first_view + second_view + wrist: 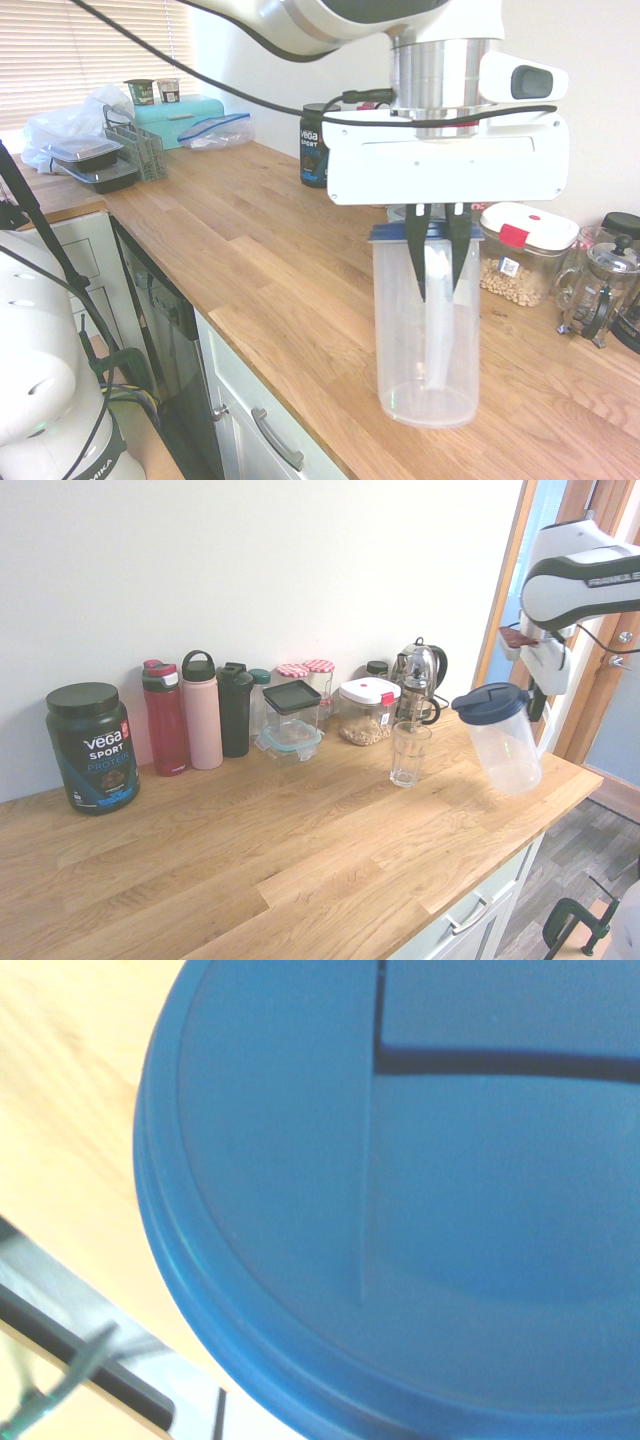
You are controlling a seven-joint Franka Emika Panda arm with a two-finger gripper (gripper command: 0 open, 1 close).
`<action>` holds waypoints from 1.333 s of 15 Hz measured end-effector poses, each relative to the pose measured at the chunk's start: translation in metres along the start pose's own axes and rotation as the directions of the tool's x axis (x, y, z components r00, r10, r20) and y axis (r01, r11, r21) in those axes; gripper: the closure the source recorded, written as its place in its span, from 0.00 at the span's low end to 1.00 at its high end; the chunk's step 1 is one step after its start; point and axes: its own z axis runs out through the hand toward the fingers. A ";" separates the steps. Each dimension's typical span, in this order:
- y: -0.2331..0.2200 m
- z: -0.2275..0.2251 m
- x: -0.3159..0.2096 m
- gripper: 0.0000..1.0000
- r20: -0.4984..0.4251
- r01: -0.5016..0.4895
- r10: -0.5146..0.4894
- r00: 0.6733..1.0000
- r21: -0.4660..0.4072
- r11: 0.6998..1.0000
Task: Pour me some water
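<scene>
Jug [425, 330] is up close in my gripper [437, 262], fingers pinched on its lid, lifted and tilting beside the ribbed glass [409, 754] (water barely visible inside). Nothing poured yet, I think; bottles [185, 715] sit behind.

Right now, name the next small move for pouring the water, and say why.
Probably carry the jug across toward the drinking glass before tipping further. The gripper is shut on its lid, the jug hangs tilted above the counter, and the glass stands well apart from its spout.
</scene>
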 end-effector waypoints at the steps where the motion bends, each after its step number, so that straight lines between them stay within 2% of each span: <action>1: -0.006 -0.012 0.008 1.00 0.018 0.011 -0.011 1.000 -0.044 0.999; 3: -0.021 -0.045 0.017 1.00 0.057 0.042 -0.035 0.998 -0.140 0.989; 5: -0.041 -0.066 0.026 1.00 0.102 0.089 -0.066 0.993 -0.243 0.966; 9: -0.061 -0.059 0.061 1.00 0.192 0.156 -0.086 0.978 -0.391 0.907; 15: -0.106 -0.034 0.109 1.00 0.253 0.213 -0.106 0.961 -0.443 0.871; 20: -0.108 -0.039 0.113 1.00 0.266 0.219 -0.101 0.959 -0.465 0.858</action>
